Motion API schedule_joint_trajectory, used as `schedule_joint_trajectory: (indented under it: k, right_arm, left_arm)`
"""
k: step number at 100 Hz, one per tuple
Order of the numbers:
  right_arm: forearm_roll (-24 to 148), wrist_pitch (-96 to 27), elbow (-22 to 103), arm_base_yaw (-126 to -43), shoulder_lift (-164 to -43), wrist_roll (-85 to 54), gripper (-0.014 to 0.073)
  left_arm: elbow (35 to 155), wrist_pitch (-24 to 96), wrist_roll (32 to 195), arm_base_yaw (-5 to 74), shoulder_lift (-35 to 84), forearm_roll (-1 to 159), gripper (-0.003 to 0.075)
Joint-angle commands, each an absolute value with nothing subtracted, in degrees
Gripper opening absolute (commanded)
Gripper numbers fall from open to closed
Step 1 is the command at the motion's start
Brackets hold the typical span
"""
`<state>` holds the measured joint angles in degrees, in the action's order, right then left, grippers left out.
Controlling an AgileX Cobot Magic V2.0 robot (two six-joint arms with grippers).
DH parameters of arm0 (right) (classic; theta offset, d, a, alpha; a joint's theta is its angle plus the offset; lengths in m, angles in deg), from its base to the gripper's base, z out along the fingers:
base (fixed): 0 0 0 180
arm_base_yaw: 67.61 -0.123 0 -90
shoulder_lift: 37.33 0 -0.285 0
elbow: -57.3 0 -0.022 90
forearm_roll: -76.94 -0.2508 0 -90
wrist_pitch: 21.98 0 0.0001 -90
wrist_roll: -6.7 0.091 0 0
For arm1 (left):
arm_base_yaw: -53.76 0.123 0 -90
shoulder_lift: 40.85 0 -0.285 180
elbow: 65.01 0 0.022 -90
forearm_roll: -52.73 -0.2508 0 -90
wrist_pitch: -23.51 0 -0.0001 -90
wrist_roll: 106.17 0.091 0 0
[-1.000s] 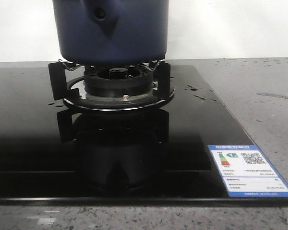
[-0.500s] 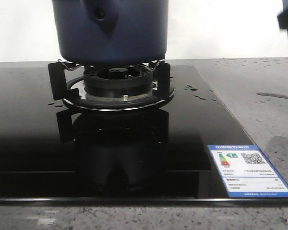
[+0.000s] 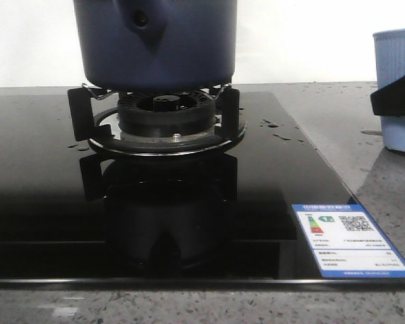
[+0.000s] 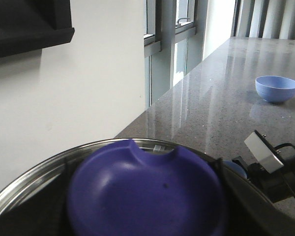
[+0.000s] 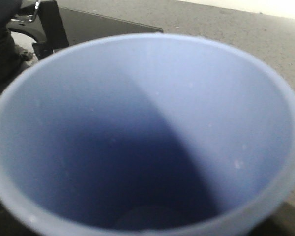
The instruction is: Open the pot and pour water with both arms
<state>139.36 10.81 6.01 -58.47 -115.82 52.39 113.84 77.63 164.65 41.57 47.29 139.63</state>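
Now a pale blue cup (image 3: 397, 88) has come into the front view at the right edge, held up by something dark, well apart from the pot (image 3: 155, 44). Nearest, the black stove top (image 3: 47, 202) ends just before the grey counter (image 3: 364, 128). Farther back, the pot sits on the burner stand (image 3: 162, 125). A purple lid (image 4: 147, 191) and a far bowl (image 4: 277, 88) are seen only by the left wrist. Neither gripper's jaws can be made out.
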Motion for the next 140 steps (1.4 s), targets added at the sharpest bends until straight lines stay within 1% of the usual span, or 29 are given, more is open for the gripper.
schedule_joint_trajectory:
  k: [1,10,15,18,41,56,77,103,108,115,119,120,122,127,129,130,134,138,140]
  right_arm:
    - [137.3,14.8,7.3,-57.9,-114.8,52.1,0.0431]
    - [137.4,14.8,7.3,-57.9,-114.8,52.1,0.0582]
    - [137.4,14.8,7.3,-57.9,-114.8,52.1,0.064]
    - [137.4,14.8,7.3,-57.9,-114.7,52.1,0.0659]
    - [137.8,14.8,7.3,-57.9,-110.2,53.3,0.0654]
    - [138.1,12.0,7.3,-57.9,-104.4,53.7,0.0654]
    - [139.7,9.2,7.3,-57.9,-95.6,54.3,0.0654]
    - [139.7,6.1,7.3,-57.9,-83.6,62.2,0.0644]
    - [139.7,5.7,7.3,-57.9,-82.0,63.5,0.0605]
    - [139.7,6.0,7.3,-57.9,-80.0,64.3,0.05]
    - [139.7,6.0,7.3,-57.9,-78.9,64.6,0.0413]
    - [139.7,6.0,7.3,-57.9,-78.7,64.6,0.038]
    - [139.7,6.0,7.3,-57.9,-78.2,64.6,0.0345]
    - [139.7,6.0,7.3,-57.9,-77.2,64.6,0.0196]
    - [139.7,6.0,7.3,-57.9,-76.8,64.6,0.0158]
    - [139.7,6.0,7.3,-57.9,-76.7,64.6,0.012]
    - [139.7,6.0,7.3,-57.9,-76.1,64.6,0.0013]
    - [139.7,6.0,7.3,-57.9,-75.7,64.6,-0.0067]
    - [139.7,6.0,7.3,-57.9,-75.5,64.6,-0.0071]
  left_arm:
    - [115.8,78.5,164.9,41.1,45.2,145.4,0.0314]
    - [115.8,78.5,164.9,41.1,45.2,145.4,0.0314]
    - [115.8,78.5,164.9,41.1,45.2,145.4,0.0314]
    - [115.8,78.5,164.9,41.1,45.2,145.4,0.0314]
    - [115.8,78.0,165.0,41.1,45.2,145.4,0.0314]
    - [115.8,74.9,165.2,41.1,45.8,145.4,0.0314]
    - [115.8,75.6,167.1,40.3,50.2,148.4,0.0314]
    - [115.8,75.3,169.7,37.9,54.9,148.4,0.0314]
    - [115.8,75.3,169.7,37.9,55.8,148.4,0.0314]
    - [115.8,75.0,169.7,37.9,56.6,148.4,0.0314]
    - [115.8,74.9,169.7,37.9,57.1,148.4,0.0314]
    - [115.8,74.7,169.7,37.9,57.2,148.4,0.0314]
    - [115.8,74.5,169.7,37.9,57.4,148.2,0.0314]
    - [115.8,74.0,169.7,37.9,57.8,147.5,0.0314]
    - [115.8,73.9,169.7,37.9,57.9,147.4,0.0314]
    - [115.8,73.9,169.7,37.9,58.1,147.4,0.0314]
    - [115.8,73.9,169.7,37.9,58.4,147.3,0.0314]
    - [115.8,73.9,169.7,37.9,58.7,147.3,0.0314]
    - [115.8,73.9,169.7,37.9,59.0,147.3,0.0314]
